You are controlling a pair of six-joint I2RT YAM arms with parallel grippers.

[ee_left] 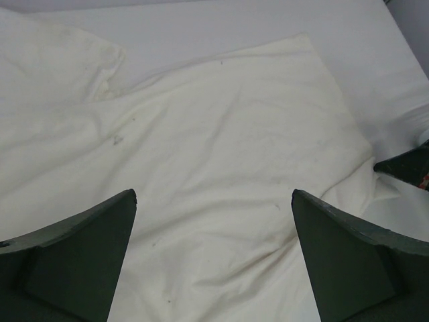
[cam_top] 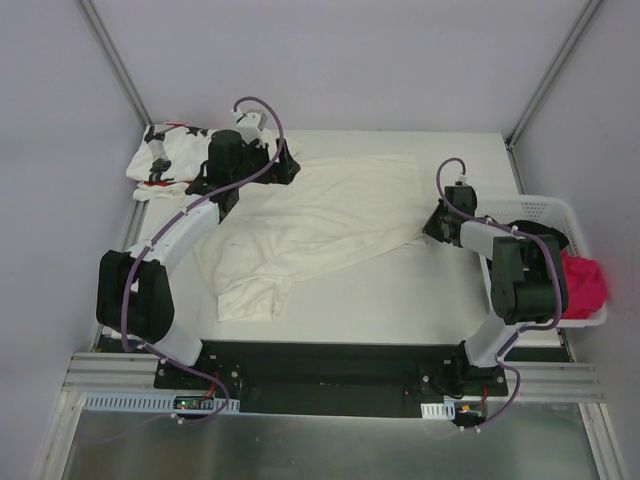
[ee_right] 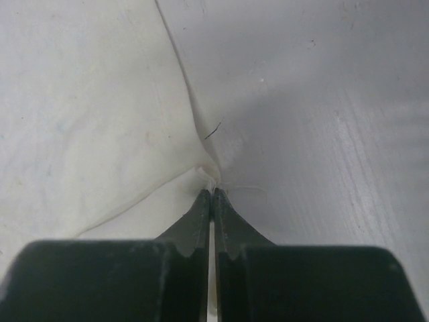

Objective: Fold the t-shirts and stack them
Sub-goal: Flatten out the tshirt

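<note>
Edge of cream t-shirt [cam_top: 330, 215] sits clamped in right pincer [ee_right: 212, 194] (left pincer [ee_left: 213, 196] gapes wide above it).

No legible txt, no brands or nos., stars only on printed t-shirt [cam_top: 165, 152]

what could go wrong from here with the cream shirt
1. The right tool pinches only a thin bit at the edge of the cream t-shirt; a pull might slip it free.
2. The left tool stands open above the cloth, gripping nothing, so a one-sided pull could drag and bunch it.
3. The star-print t-shirt lies right beside the left arm and might get swept.
</note>
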